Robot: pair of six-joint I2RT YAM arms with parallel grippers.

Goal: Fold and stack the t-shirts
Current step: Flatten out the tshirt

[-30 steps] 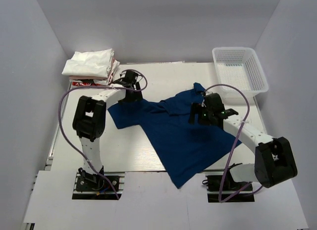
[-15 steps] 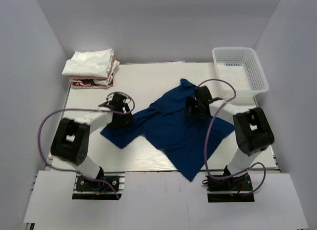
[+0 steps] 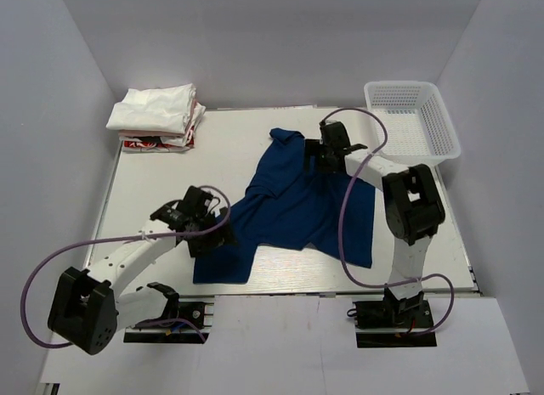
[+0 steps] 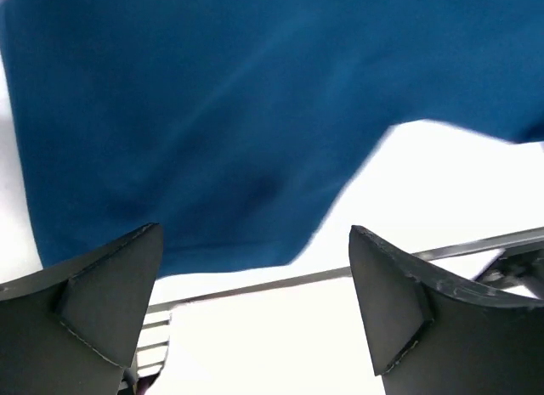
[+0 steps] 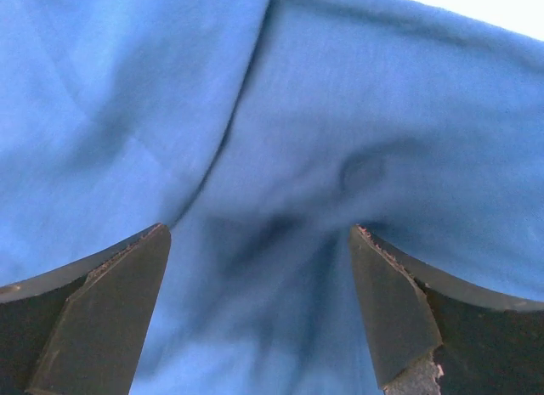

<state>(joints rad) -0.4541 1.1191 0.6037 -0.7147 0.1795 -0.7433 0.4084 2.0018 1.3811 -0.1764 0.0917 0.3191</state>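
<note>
The folded white t-shirts point(image 3: 157, 109) sit stacked on a red-printed one point(image 3: 138, 143) at the far left corner, and the mesh basket point(image 3: 410, 84) stands at the far right, both well apart from the navy t-shirt point(image 3: 297, 204) crumpled mid-table point(image 3: 153, 187). Nothing blocks either arm. The left gripper point(image 4: 255, 232) hangs spread over the shirt's near left hem, and the right gripper point(image 5: 259, 229), also spread, seems just above the cloth near the collar. Since half a second ago the shirt has slid away from the near edge, the left gripper has come nearer and the right has moved farther.
</note>
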